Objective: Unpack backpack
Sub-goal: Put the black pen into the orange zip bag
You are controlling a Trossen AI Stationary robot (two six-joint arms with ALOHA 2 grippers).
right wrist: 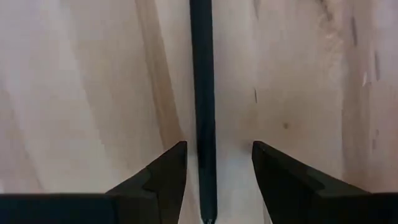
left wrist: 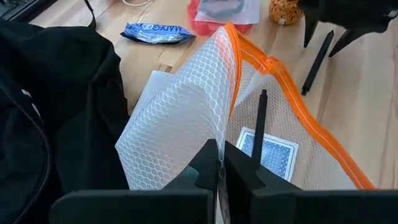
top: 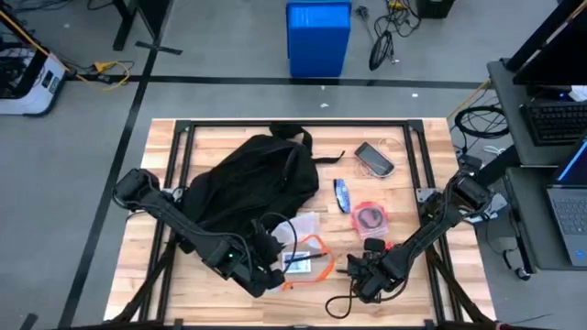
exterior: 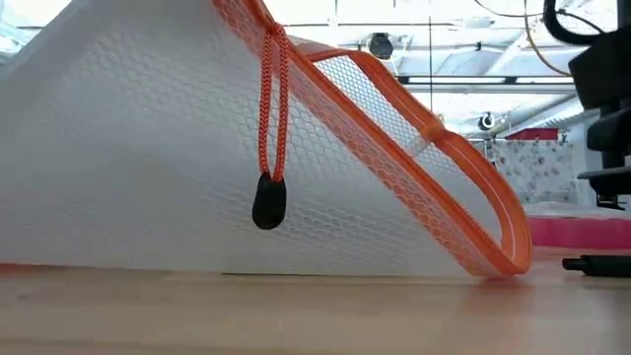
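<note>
Both arms reach low: left jaws pinch the mesh pouch [left wrist: 186, 112], right jaws straddle a pen [right wrist: 202, 112], open

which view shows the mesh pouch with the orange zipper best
The left wrist view: the mesh pouch shows whole-width, pinched in the left gripper, a card inside. The low view shows only its side and zipper pull; the high view shows it small; the right wrist view misses it.

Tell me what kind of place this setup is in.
Probably a robotics lab or workshop. A wooden table stands on a bare grey floor with loose cables. A desk with a laptop and keyboard sits beside it, and the low view shows a high ceiling with exposed beams.
</note>
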